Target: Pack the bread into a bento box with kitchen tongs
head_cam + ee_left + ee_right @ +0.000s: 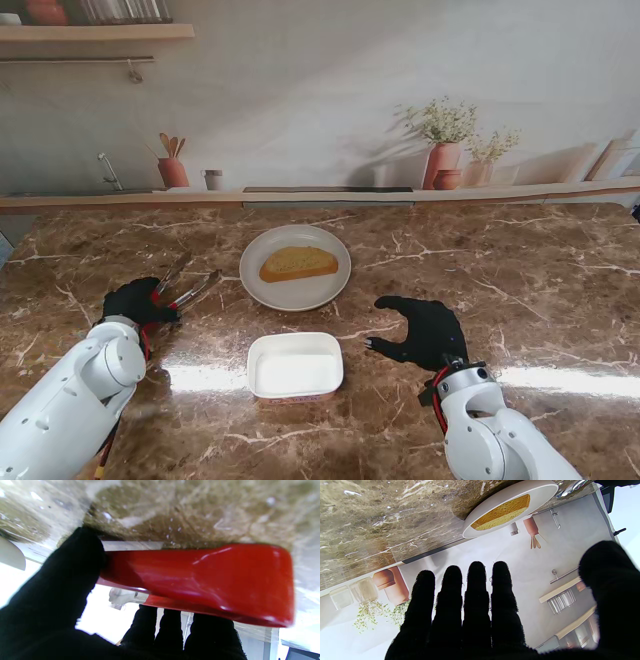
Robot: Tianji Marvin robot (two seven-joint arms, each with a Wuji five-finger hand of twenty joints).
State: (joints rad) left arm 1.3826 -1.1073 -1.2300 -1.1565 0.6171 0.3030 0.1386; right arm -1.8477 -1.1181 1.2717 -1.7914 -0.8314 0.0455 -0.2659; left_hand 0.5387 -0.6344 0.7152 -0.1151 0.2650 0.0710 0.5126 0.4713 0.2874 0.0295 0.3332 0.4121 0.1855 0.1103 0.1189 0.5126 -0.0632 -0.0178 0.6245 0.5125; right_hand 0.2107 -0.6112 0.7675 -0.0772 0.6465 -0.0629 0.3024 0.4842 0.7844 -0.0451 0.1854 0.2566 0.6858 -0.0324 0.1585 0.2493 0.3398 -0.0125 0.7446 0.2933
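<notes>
A slice of toasted bread (298,263) lies on a round white plate (268,289) in the middle of the marble table. Nearer to me stands the white bento box (295,365), with nothing in it. My left hand (135,300) in its black glove is closing on the red handle of the metal tongs (188,287), whose tips point toward the plate and stand apart. In the left wrist view the red handle (200,582) fills the frame between thumb and fingers. My right hand (425,333) is held open above the table to the right of the box; its fingers (475,600) face the plate (540,492) and the bread (503,512).
The brown marble table (520,270) runs to a ledge at the back wall carrying terracotta pots (443,163), a utensil jar (172,170) and a small cup (212,179). A shelf (95,33) hangs at the upper left.
</notes>
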